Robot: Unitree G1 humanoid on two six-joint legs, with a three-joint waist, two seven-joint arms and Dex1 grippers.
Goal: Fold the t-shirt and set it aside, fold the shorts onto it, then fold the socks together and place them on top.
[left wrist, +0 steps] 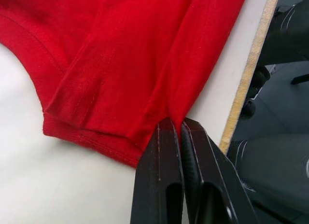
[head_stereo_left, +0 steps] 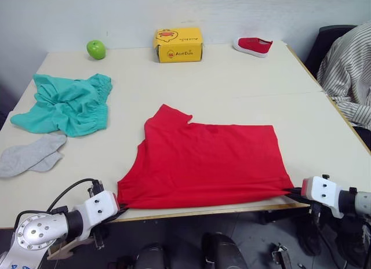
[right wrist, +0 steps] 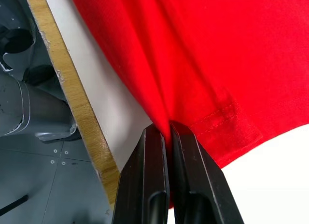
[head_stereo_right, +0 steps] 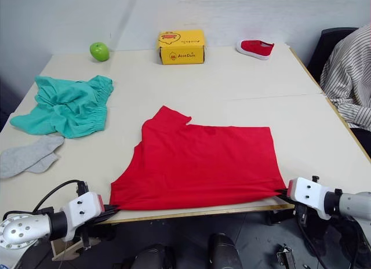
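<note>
Clamped at table's (head_stereo_left: 243, 83) near edge: left pincer (left wrist: 179, 132) and right pincer (right wrist: 168, 130), each on one t-shirt (head_stereo_left: 203, 162) corner. Counted: one shorts (head_stereo_left: 69, 104), two socks (head_stereo_left: 29, 155).

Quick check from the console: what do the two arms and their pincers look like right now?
Left arm: silver metal joint, white housing with a red patch, a looping black cable. Right arm: white housing, red patch, grey wrist. Both the left pincer and right pincer have two black fingers.

Probably an office or lab: pale worktable (head_stereo_left: 243, 89), black office chair (head_stereo_left: 324, 46), plain wall (head_stereo_left: 87, 14).
</note>
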